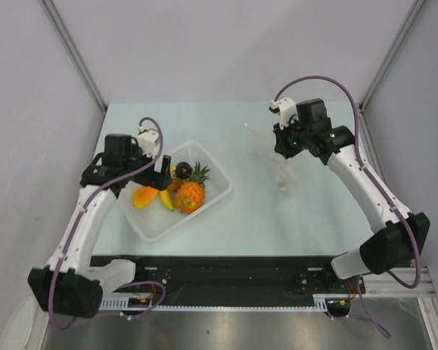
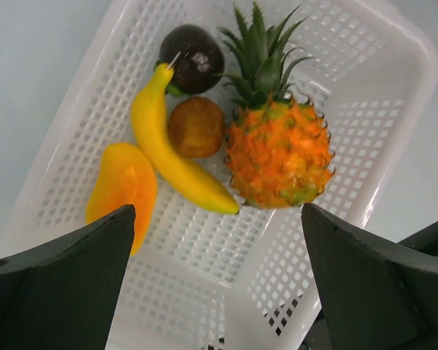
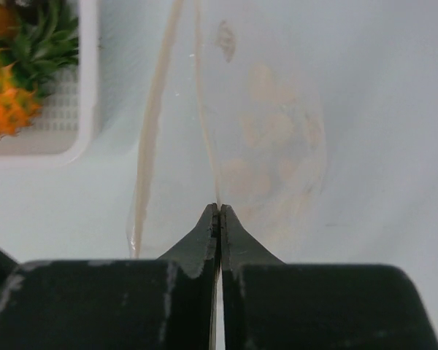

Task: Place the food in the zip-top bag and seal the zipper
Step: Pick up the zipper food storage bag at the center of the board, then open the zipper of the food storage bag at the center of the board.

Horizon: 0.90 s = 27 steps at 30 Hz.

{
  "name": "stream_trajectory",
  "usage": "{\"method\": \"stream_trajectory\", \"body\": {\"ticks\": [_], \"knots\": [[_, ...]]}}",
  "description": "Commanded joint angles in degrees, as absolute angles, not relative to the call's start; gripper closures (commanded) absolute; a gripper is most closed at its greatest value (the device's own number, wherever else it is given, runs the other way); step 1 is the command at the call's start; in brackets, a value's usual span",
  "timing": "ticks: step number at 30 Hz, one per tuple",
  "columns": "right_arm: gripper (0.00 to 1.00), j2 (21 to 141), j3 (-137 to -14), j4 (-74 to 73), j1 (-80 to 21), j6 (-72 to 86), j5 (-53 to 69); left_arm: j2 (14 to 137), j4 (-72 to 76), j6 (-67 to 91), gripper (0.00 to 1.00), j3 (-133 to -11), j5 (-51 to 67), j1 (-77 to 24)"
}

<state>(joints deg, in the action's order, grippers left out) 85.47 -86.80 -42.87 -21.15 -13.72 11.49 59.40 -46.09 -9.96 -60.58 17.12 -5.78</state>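
My left gripper (image 2: 217, 211) hangs with its jaws spread wide and nothing between them, right above the near end of the white basket (image 2: 416, 65), which sits by the table's (image 1: 263, 219) left edge. All the food lies in that basket, below and just beyond the fingers: the pineapple (image 2: 277, 153) on the right with its crown pointing away, the banana (image 2: 168, 146) slanting down the middle, the orange piece (image 2: 124, 186) on the left, a brown round fruit (image 2: 196, 127) tucked between banana and pineapple, and a dark fruit (image 2: 193, 57) at the far end. My right gripper (image 3: 219, 219) is pinched tight on the zip-top bag (image 3: 277, 146), which hangs over the right half of the table, well apart from the basket. It grips one lip of the zipper (image 3: 204, 109); the other lip stands apart to its left, so the mouth is unsealed
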Motion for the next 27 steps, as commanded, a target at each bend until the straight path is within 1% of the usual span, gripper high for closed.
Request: {"method": "stream_trajectory", "body": {"ticks": [1, 3, 4, 8, 10, 15, 22, 25, 27], "knots": [[1.0, 81.1, -80.3, -45.6, -22.4, -6.5, 15.3, 69.6, -41.2, -7.3, 0.02, -68.8, 15.7, -11.6], [1.0, 80.8, -76.8, -44.5, -22.8, -4.0, 16.3, 74.1, -41.6, -6.2, 0.04, -73.4, 14.0, -15.9], [1.0, 80.6, -75.6, -44.0, -23.0, -3.3, 16.8, 78.8, -41.7, -5.7, 0.06, -74.9, 12.3, -18.1], [1.0, 80.4, -71.6, -41.7, -23.4, -0.3, 21.3, 89.5, -42.8, -3.4, 0.15, -80.1, 10.9, -20.7], [1.0, 80.0, -70.1, -40.1, -23.2, 1.7, 23.5, 93.8, -42.9, -3.7, 0.17, -82.0, 10.6, -22.0], [1.0, 81.0, -69.1, -38.5, -22.9, 3.0, 27.9, 97.7, -40.3, -3.9, 0.19, -80.5, 8.4, -24.3], [1.0, 84.1, -68.6, -37.2, -22.9, 5.6, 30.8, 101.2, -40.4, -4.0, 0.3, -78.8, 7.7, -26.0], [1.0, 84.5, -68.5, -36.3, -22.5, 6.9, 31.8, 102.4, -41.2, -4.0, 0.3, -78.1, 8.3, -26.0], [1.0, 84.6, -68.3, -35.6, -22.4, 7.9, 32.5, 102.9, -42.6, -4.0, 0.25, -79.4, 7.7, -26.1]]}}
